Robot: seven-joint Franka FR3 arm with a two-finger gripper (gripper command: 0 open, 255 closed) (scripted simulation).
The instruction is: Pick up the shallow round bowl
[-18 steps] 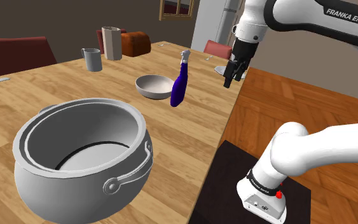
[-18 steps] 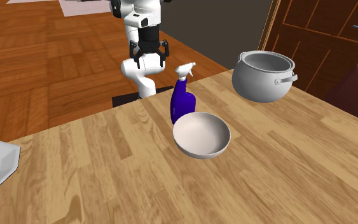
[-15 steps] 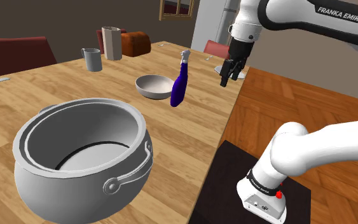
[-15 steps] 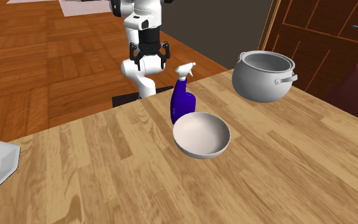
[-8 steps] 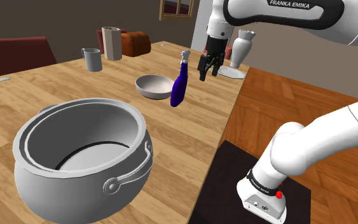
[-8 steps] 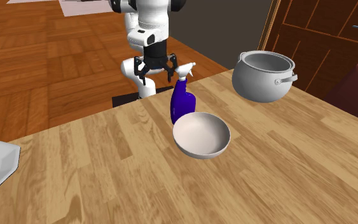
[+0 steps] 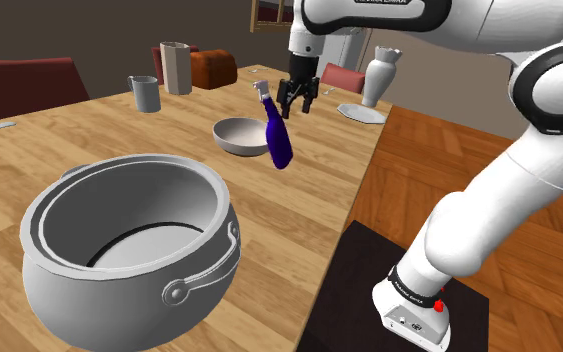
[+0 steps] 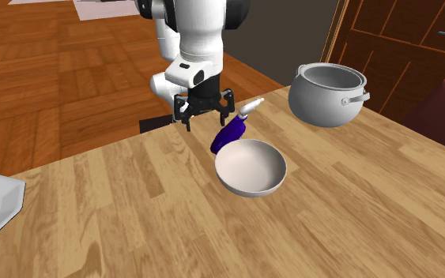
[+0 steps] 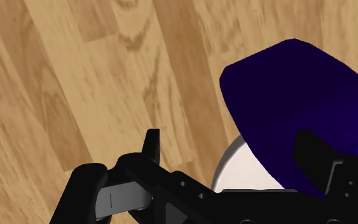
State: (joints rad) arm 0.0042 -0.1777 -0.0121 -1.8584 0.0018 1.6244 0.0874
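Surface: a wooden table [image 7: 89, 120] in a house room; a big grey pot [image 7: 129, 255] stands well apart from the work.
Bowl: the shallow round bowl [image 8: 250, 167] rests on the table, white inside, and nothing holds it.
Bottle: a dark blue spray bottle [image 8: 229, 135] is tilted toward the bowl, on the bowl's side nearer to the arm.
Gripper: the black gripper [image 8: 207, 118] hangs just beside the bottle, fingers wide apart and empty. In the wrist view the bottle is close to one finger; I cannot tell if they touch.
Reason: the bottle is between hand and bowl, so I judge it leans because the hand presses on it.
Risk: the bottle may fall into the bowl.
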